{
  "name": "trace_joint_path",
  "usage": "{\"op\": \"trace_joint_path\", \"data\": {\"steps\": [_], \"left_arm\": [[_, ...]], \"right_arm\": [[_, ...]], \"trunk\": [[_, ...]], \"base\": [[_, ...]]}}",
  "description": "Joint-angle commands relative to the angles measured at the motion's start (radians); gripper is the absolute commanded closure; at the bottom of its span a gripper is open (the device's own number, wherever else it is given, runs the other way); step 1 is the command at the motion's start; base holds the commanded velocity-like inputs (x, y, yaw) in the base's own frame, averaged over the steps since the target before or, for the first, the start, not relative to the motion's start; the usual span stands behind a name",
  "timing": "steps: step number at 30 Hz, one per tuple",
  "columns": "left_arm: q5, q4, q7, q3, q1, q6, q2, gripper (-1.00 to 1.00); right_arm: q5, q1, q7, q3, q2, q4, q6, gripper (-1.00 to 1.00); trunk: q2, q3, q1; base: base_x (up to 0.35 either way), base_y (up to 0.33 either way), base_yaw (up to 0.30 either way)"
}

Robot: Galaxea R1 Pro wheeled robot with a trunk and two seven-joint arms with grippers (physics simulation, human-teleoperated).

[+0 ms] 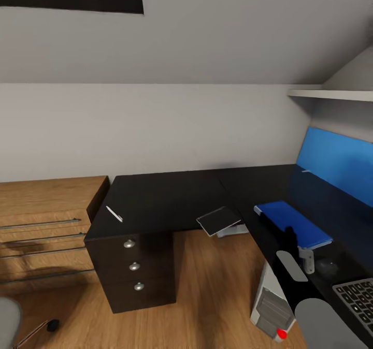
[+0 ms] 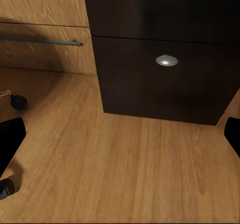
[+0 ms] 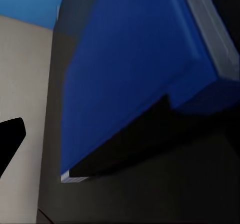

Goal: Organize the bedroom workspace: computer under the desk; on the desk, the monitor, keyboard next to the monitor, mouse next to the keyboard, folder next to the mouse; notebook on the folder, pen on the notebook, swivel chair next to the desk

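The folder [image 1: 294,223] is seen lying flat on the desk [image 1: 166,199], ready for stacking; the right gripper [image 1: 290,235] hovers over it, finger spread indeterminable.

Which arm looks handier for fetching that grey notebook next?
Probably the right. Its gripper hangs over the desk by the blue folder, with the notebook close alongside at the desk's edge. The left wrist camera looks down at floor and drawers.
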Motion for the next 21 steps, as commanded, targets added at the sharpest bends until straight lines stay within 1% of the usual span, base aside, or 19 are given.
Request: {"op": "trace_joint_path", "data": {"steps": [1, 15, 21], "left_arm": [[-0.011, 0.0, 0.008, 0.004, 0.0, -0.002, 0.0, -1.0], [-0.011, 0.0, 0.008, 0.004, 0.0, -0.002, 0.0, -1.0], [-0.011, 0.0, 0.008, 0.004, 0.0, -0.002, 0.0, -1.0]], "right_arm": [[-0.005, -0.001, -0.003, 0.001, 0.0, -0.001, -0.003, -1.0], [-0.002, 0.0, 0.001, 0.01, 0.002, -0.001, -0.003, -1.0], [-0.002, 0.0, 0.001, 0.011, 0.003, 0.0, -0.003, -1.0]], "trunk": [[-0.001, -0.001, -0.001], [-0.001, -0.001, -0.001], [-0.001, -0.001, -0.001]], "base": [[-0.167, 0.0, 0.0], [-0.019, 0.0, 0.0], [-0.097, 0.0, 0.0]]}}
